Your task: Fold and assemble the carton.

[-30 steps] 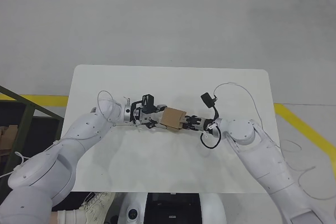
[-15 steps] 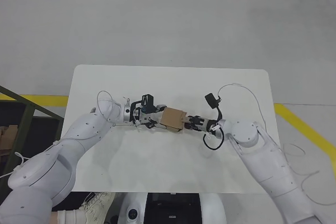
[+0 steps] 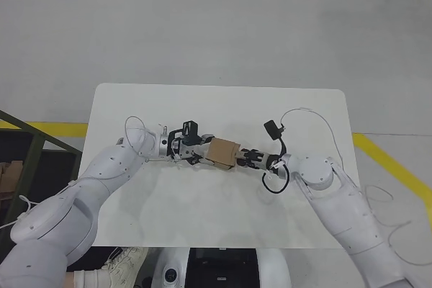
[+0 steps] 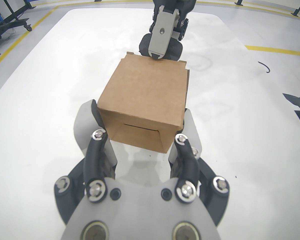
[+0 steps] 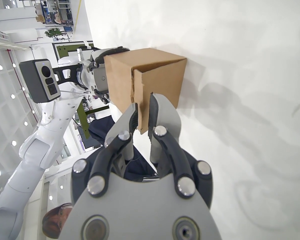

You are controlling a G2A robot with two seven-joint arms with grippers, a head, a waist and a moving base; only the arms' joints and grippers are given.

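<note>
Right gripper (image 3: pixel 242 156) eased slightly right over 1 s, jaws narrow, tip touching carton (image 3: pixel 222 152); left gripper (image 3: pixel 200 153) jaws clamp its left end. Right flap still ajar.

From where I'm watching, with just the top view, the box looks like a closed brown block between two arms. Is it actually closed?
Observer: No. In the left wrist view, the carton end facing the left gripper is open, and you can look straight inside.
Visitor: Is that arm holding it?
Observer: Its fingers sit against the carton's two sides, near that open end.
Visitor: And the other end?
Observer: A flap covers it, facing the right gripper, but a gap shows along the flap's edge.
</note>
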